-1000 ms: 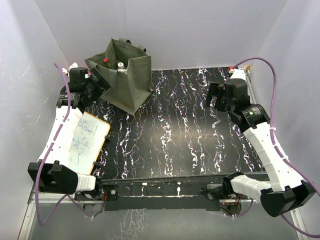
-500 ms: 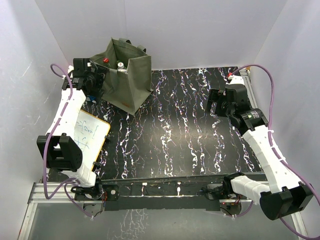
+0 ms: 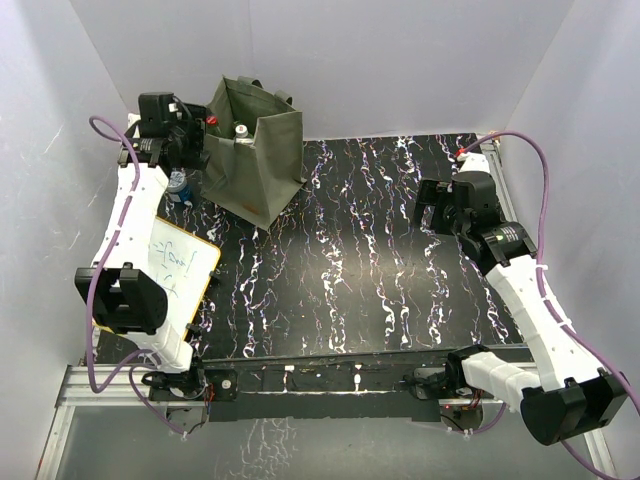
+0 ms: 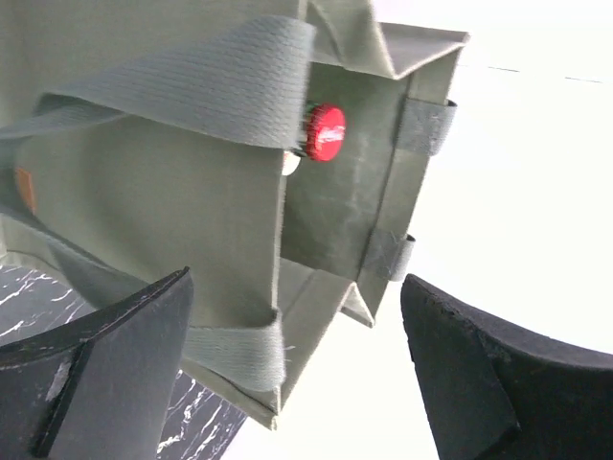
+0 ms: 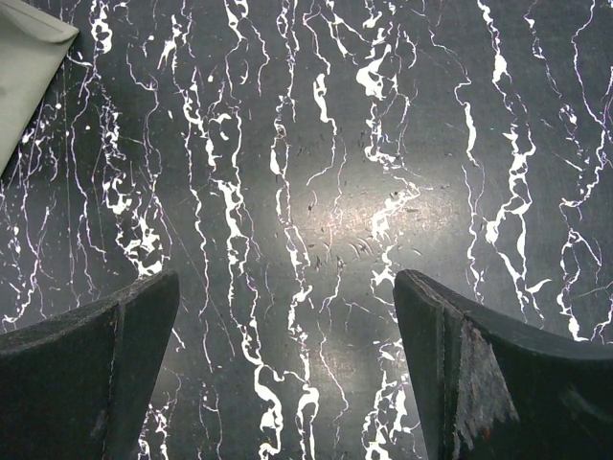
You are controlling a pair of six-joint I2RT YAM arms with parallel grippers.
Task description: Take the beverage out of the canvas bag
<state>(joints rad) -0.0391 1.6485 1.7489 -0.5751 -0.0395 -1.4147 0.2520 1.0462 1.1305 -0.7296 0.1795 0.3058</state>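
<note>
The olive-grey canvas bag (image 3: 262, 158) stands open at the back left of the table. Inside it a red-capped beverage bottle (image 3: 212, 120) and a white-capped one (image 3: 240, 130) poke up. My left gripper (image 3: 192, 148) hovers at the bag's left upper edge, open and holding nothing. In the left wrist view the bag (image 4: 144, 192) fills the left side. The red cap (image 4: 326, 132) shows under a strap handle (image 4: 192, 81), beyond the open left gripper (image 4: 297, 374). My right gripper (image 3: 432, 205) hangs open over the bare table at the right, as the right wrist view (image 5: 287, 374) shows.
A small bottle with a blue label (image 3: 178, 184) stands on the table just left of the bag. A white board with an orange rim (image 3: 170, 275) lies at the near left. White walls enclose the black marbled table (image 3: 380, 260). A bag corner (image 5: 24, 67) shows in the right wrist view.
My left arm has risen and swung back to the bag's upper left edge, its jaws narrowing slightly. The right gripper has shifted a little.
</note>
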